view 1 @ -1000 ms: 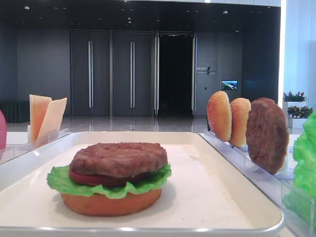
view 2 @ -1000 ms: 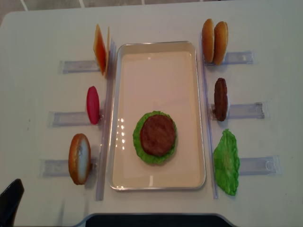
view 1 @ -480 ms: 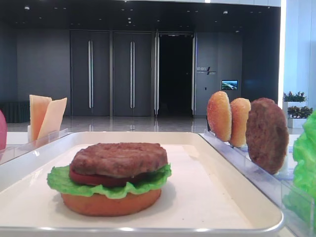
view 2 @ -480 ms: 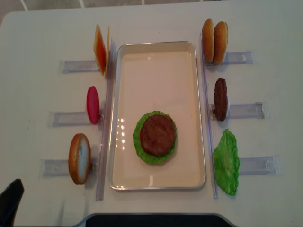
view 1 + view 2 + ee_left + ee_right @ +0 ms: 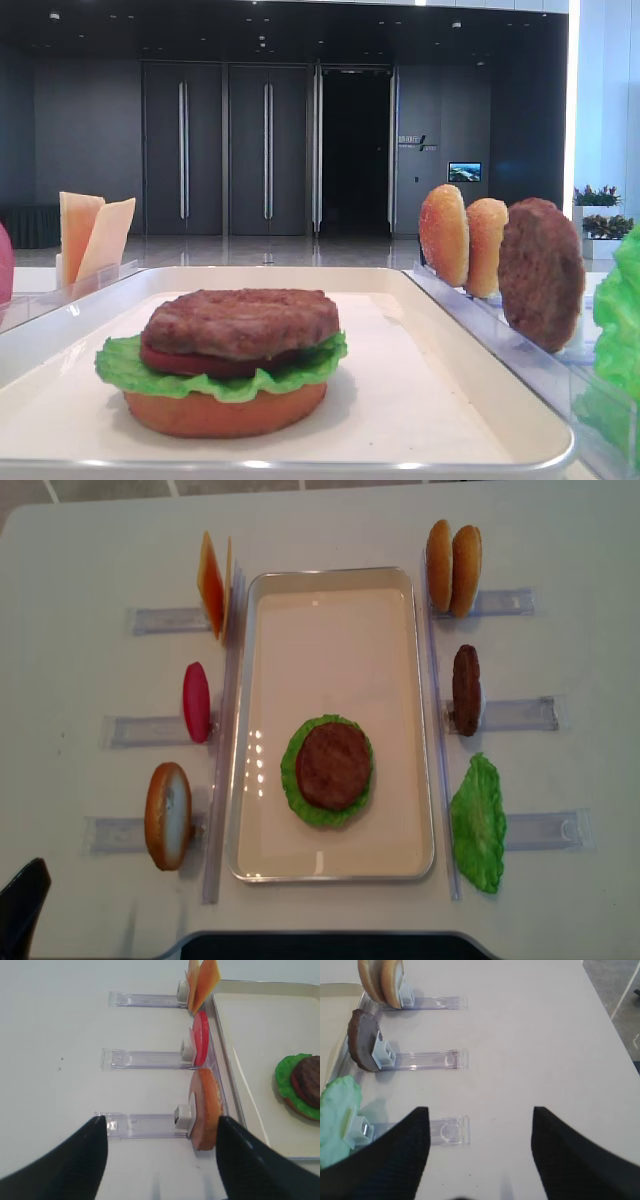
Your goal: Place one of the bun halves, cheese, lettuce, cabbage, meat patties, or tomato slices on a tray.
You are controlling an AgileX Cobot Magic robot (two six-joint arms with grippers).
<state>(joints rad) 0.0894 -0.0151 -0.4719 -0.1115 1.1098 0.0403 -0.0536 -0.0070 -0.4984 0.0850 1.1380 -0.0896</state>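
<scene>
**Half-built burger on the tray, both claws standing wide and empty**

From the low exterior view, the tray (image 5: 470, 400) fills the foreground. On it sits a stack: flat bun half (image 5: 225, 410), lettuce (image 5: 125, 368), a sliver of tomato slice (image 5: 175, 361) and the reddish meat patty (image 5: 242, 320) on top. Behind stand two cheese slices (image 5: 92, 235) on the left and two domed bun halves (image 5: 460, 235) with a darker patty (image 5: 540, 272) on the right. The small sign by the far door is too tiny to read, and the green leaf at the right edge is cut off.

In the right wrist view, the right gripper (image 5: 479, 1155) hangs over bare table with its dark fingers (image 5: 395, 1160) far apart, holding nothing. The clear racks (image 5: 427, 1060) lie beyond; no writing shows on them.

In the left wrist view, the left gripper (image 5: 161, 1160) is likewise spread wide and empty, just short of the nearest rack and its upright bun. The burger is clipped by the right edge.

From overhead, the stack lies in the tray's near half, with a spare lettuce leaf (image 5: 478, 823) right of it. A dark corner of the left arm (image 5: 20, 920) pokes in at bottom left; the right arm is out of sight.
</scene>
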